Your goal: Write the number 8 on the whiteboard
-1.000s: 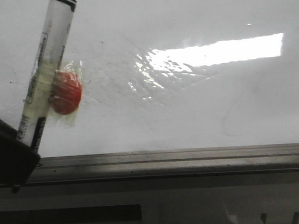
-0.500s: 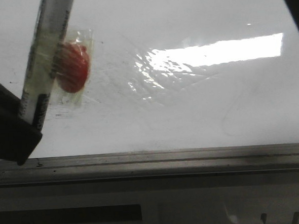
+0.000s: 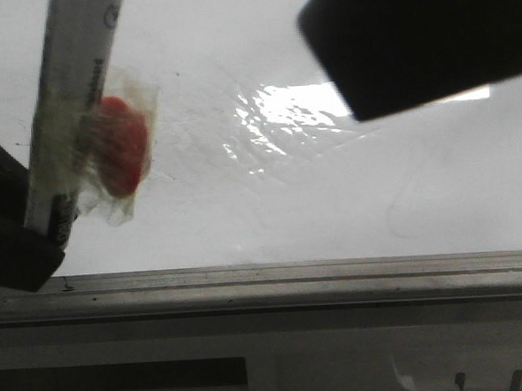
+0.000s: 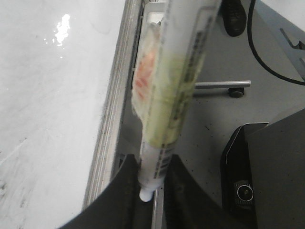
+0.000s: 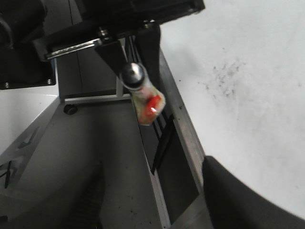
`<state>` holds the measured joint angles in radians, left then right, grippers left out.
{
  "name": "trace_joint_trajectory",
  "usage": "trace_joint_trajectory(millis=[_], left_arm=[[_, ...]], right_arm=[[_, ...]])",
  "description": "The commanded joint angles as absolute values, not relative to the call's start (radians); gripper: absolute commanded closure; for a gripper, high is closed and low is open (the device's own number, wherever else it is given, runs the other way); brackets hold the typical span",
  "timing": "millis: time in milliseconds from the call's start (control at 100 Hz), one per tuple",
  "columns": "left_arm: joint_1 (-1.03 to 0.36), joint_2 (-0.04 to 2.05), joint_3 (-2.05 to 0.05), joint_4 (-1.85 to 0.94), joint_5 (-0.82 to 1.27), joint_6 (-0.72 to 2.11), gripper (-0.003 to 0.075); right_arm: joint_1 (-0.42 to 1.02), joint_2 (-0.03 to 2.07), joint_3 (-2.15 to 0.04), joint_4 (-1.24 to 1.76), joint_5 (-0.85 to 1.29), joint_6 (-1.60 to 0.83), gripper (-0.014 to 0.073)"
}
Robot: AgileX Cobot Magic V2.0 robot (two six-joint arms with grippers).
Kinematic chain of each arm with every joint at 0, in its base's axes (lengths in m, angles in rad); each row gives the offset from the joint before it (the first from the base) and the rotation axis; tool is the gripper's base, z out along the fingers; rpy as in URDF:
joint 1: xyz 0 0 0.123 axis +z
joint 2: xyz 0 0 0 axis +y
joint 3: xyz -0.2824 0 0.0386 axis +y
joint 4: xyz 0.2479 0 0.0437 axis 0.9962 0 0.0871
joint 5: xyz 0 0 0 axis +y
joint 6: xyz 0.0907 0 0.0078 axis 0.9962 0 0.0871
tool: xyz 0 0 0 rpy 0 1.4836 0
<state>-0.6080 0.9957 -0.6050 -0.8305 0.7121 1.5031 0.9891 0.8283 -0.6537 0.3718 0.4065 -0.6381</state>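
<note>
Left gripper [image 4: 151, 191] is closed on the white marker [image 4: 176, 90], its two dark fingers [image 4: 125, 191] pinching the barrel near its blunt rear end — the pen rises out of them at a slight tilt. Clear tape [image 3: 108, 152] is wound around the barrel's middle and binds a small red object [image 3: 121, 151] to its side. In the front view the marker [image 3: 71, 101] stands at the left, over the whiteboard [image 3: 288, 203], and its tip runs out of the top of the view. A grey metal ledge [image 3: 337, 284] edges the board on the near side. Right gripper [image 3: 415, 40] is a dark, blurred block across the upper right of the front view, covering part of the bright glare [image 3: 282, 105]; whether its jaws are open or closed cannot be told. No drawn figure can be made out on the board — only faint scratches and a patch of black specks [image 5: 224, 76].
</note>
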Motion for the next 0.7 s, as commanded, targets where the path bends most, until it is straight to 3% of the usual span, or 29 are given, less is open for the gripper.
trace_joint_trajectory(millis=[0, 690], left_arm=[[-0.609, 0.984, -0.638, -0.879, 0.685, 1.519, 0.0741], [-0.760, 1.099, -0.688, -0.881, 0.588, 1.578, 0.0741]], right_arm=[[1.029, 0.858, -0.692, 0.385, 0.296, -0.663, 0.0195], [1.069, 0.942, -0.692, 0.385, 0.176, -0.663, 0.0195]])
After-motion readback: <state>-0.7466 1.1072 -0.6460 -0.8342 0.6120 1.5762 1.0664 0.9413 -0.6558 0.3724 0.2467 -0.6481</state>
